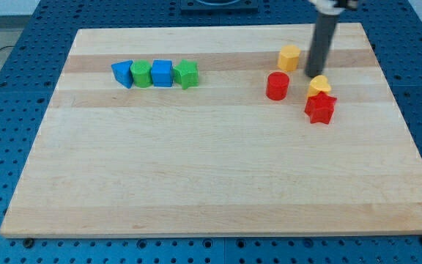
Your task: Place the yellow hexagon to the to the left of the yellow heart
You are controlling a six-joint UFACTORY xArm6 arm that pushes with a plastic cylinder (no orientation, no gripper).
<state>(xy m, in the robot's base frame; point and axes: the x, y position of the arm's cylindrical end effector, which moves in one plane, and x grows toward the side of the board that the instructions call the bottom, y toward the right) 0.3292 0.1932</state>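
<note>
Tool: my tip (315, 75), a bare rod gripping nothing, rests on the table (196, 183) | yellow hexagon (289, 57) just to its left, slightly up-view | yellow heart (319, 85) right below tip, touching red star (319, 108) | red cylinder (277, 86) near

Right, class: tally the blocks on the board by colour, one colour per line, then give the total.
Blue: 2
Green: 2
Yellow: 2
Red: 2
Total: 8

My tip (315, 74) stands between the yellow hexagon block (289, 57) and yellow heart block (319, 86); the red cylinder block (277, 86) blocks the heart's left
</note>
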